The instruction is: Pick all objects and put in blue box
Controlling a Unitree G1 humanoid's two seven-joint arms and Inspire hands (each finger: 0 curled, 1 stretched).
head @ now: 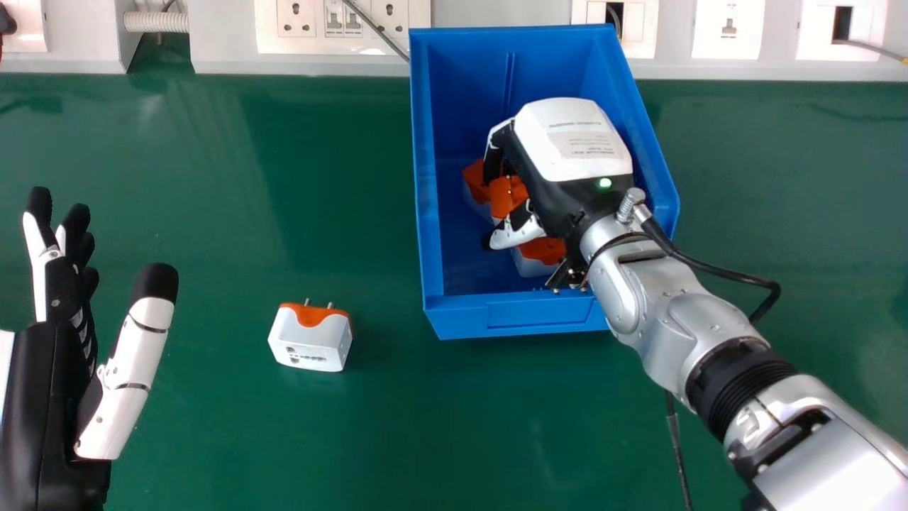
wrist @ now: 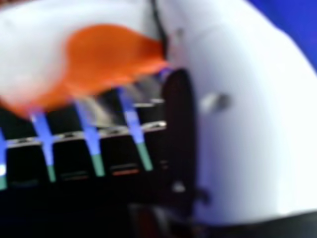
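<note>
On the green table, left of the blue box, a white and orange adapter stands with its pins pointing away. My right hand is inside the box, curled on another adapter between fingers and thumb. Two more adapters lie in the box: one beyond the fingers, partly covered by them, the other below the thumb. In the right hand view the held adapter is close against my right hand, its pins blurred. My left hand is open at the head view's left edge.
A white trunking with sockets runs along the table's back edge, behind the box. A black cable loops beside my right wrist, and a thin cable hangs below the forearm. Green table extends in front of the box.
</note>
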